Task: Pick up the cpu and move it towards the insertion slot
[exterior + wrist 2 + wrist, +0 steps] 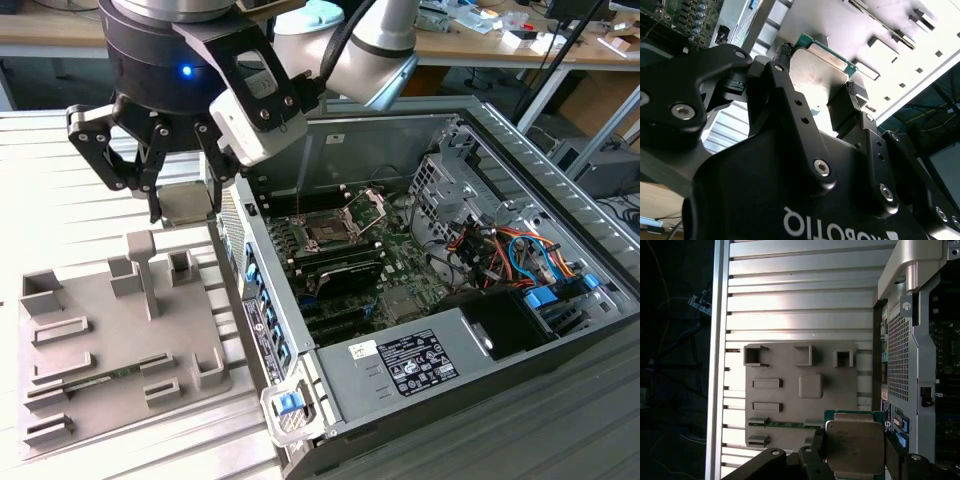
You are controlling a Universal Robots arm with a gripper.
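at the exterior view's left: grey moulded tray (120, 330) flat on the slatted metal worktop (50, 160), with raised blocks and square pockets facing up. above the tray's far edge: claw (185, 208), drawn narrow and clamped on the cpu (185, 200), black fingers (153, 205) pressing opposite edges. holds the cpu in the air, clear of the tray, just beside the near wall of the open computer case (400, 300). in the second wrist view: cpu (817, 70) with silvery metal top up and a green border, pinched between the fingertips (856, 90). in the first wrist view: cpu (855, 445) in the claw (855, 452), over the tray (790, 390) edge nearest the case (920, 340). further right in the exterior view: motherboard (370, 270) inside the case, with the insertion slot (330, 232), dark and square, its silver bracket (368, 205) hinged up. sits well apart from the cpu, beyond the case wall. at the far right: blue and orange cables (520, 255), and nearer, a dark labelled power supply (420, 395).
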